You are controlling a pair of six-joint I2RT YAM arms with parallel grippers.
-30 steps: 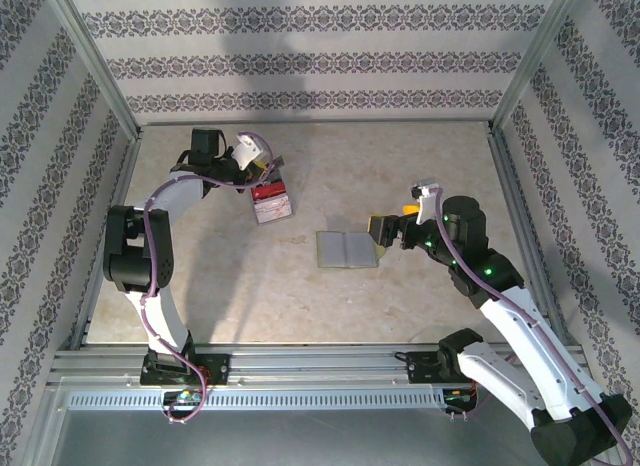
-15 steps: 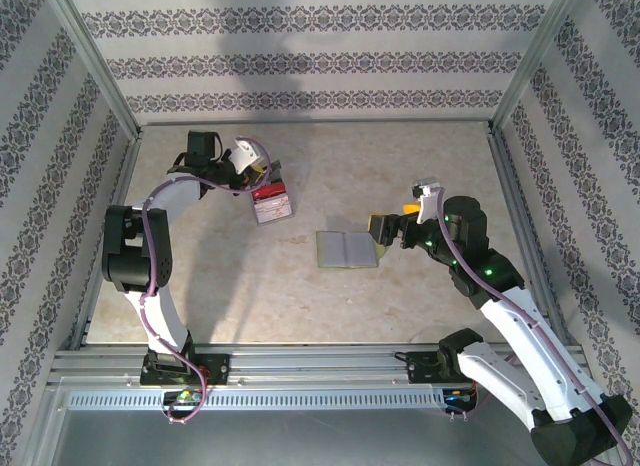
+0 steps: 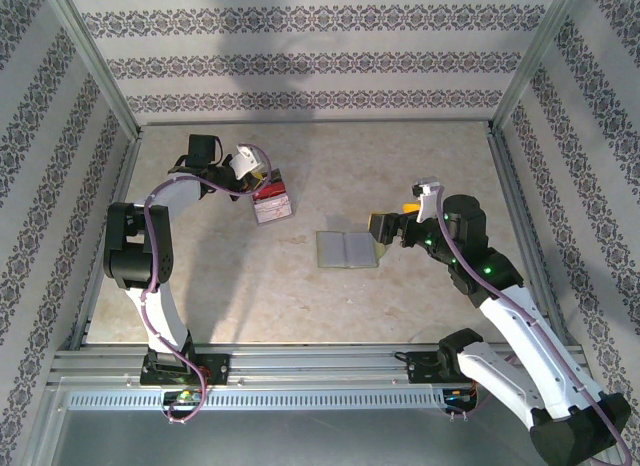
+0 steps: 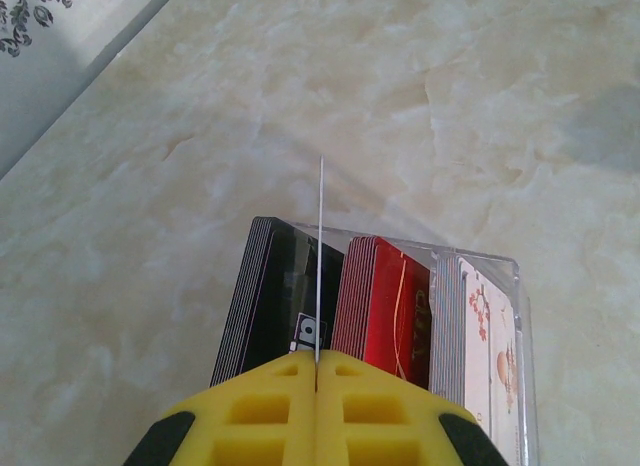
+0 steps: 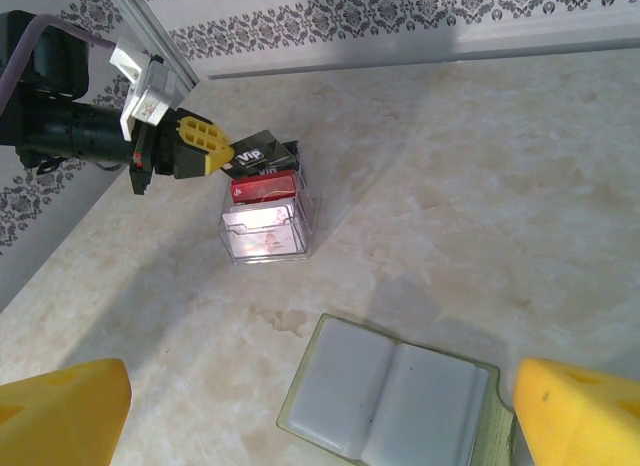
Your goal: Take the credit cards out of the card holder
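The card holder lies open flat on the table, a pale grey bifold with a yellowish-green rim. Credit cards stand in black, red and pinkish stacks inside a clear box. My left gripper is shut on one thin card, seen edge-on over the black stack. In the right wrist view that card is black with white lettering, held by the left gripper just above the box. My right gripper hangs open over the holder's right edge, its yellow fingers wide apart.
Aluminium rails and patterned walls enclose the marble table. The clear box stands back left of centre. Bare tabletop lies between box and holder and along the front.
The left gripper has shifted slightly over the clear box with the card still pinched. The right arm and the holder have not moved.
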